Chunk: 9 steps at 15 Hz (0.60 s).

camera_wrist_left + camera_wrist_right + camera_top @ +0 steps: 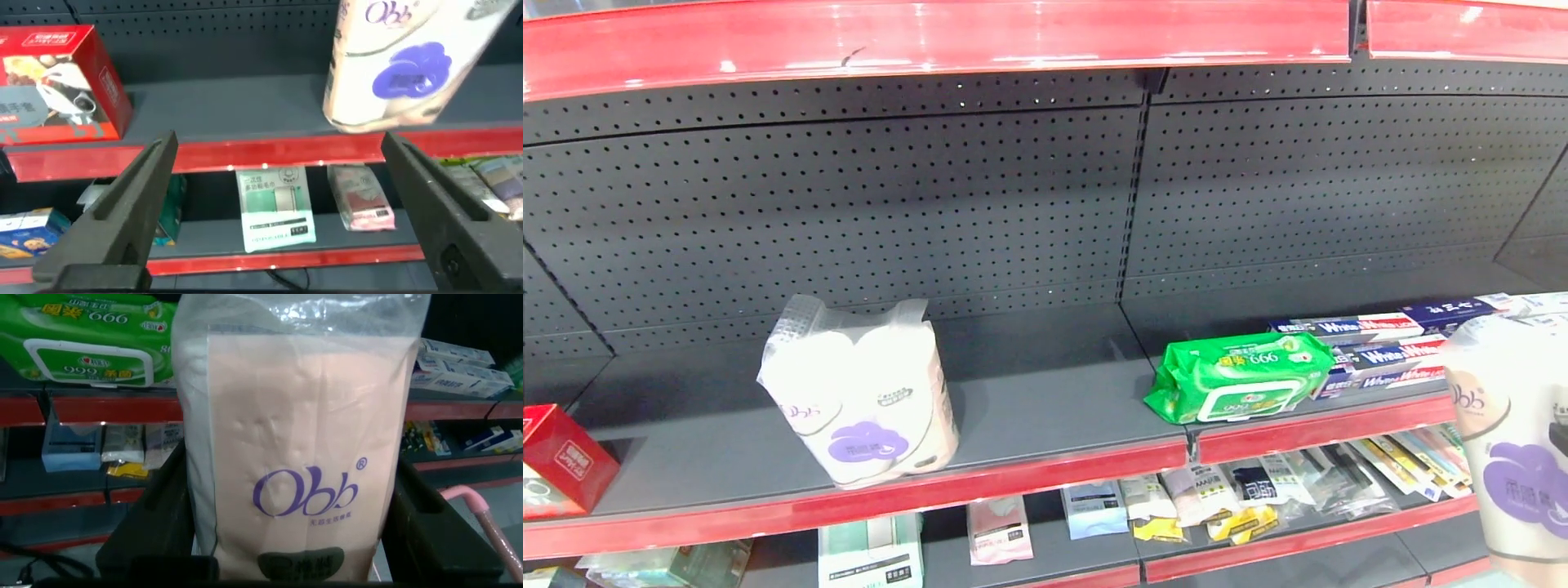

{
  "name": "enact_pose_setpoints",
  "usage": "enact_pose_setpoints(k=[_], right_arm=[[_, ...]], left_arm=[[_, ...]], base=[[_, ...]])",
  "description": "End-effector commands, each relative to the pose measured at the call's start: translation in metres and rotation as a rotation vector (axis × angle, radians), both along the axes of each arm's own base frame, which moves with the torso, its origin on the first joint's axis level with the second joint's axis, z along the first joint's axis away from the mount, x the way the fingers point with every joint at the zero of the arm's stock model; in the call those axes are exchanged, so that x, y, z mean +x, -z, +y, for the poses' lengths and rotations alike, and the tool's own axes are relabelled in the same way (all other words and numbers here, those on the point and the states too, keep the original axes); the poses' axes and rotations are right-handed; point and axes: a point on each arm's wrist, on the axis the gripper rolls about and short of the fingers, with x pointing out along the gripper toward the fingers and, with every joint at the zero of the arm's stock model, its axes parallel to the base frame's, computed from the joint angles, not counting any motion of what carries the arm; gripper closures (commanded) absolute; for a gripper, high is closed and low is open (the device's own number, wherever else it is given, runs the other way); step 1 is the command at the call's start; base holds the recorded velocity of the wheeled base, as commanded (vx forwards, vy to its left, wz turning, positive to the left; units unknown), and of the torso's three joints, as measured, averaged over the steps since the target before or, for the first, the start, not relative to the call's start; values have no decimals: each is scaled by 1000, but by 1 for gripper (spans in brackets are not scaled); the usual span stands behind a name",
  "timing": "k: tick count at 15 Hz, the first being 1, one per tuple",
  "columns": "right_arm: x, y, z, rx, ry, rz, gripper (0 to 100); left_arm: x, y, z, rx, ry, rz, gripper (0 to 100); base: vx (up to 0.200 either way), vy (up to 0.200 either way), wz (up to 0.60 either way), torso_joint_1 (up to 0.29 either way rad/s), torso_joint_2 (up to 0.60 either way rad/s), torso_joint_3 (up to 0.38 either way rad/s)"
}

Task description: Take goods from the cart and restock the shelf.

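Observation:
A toilet paper pack (302, 416) in clear wrap with purple print stands upright between the fingers of my right gripper (290, 510), which is shut on it. This held pack (1515, 441) is at the far right of the head view, in front of the shelf's right end. A second toilet paper pack (862, 392) stands on the grey shelf (1045, 408) left of centre, close to the red front edge. My left gripper (278, 147) hangs open in front of the shelf edge, below and left of that shelved pack (400, 65), holding nothing.
Green wipes (1237, 376) and toothpaste boxes (1380, 343) lie on the shelf's right part. A red box (560, 461) sits at its left end. The lower shelf (1094, 563) holds several small packets. A pink cart handle (482, 518) is beside the right gripper.

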Motion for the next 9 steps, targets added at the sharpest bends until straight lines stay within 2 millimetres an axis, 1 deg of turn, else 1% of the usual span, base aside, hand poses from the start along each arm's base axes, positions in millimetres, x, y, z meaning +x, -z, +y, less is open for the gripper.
enact_pose_setpoints(k=[1, 9], right_arm=[[0, -1, 0, -2, -1, -4, 100], [0, -2, 1, -14, -22, -10, 100]], left_arm=[[0, 0, 0, 0, -1, 4, 0], [0, 0, 0, -1, -1, 4, 0]], base=[[0, 0, 0, 0, 0, 0], [0, 0, 0, 0, 0, 0]])
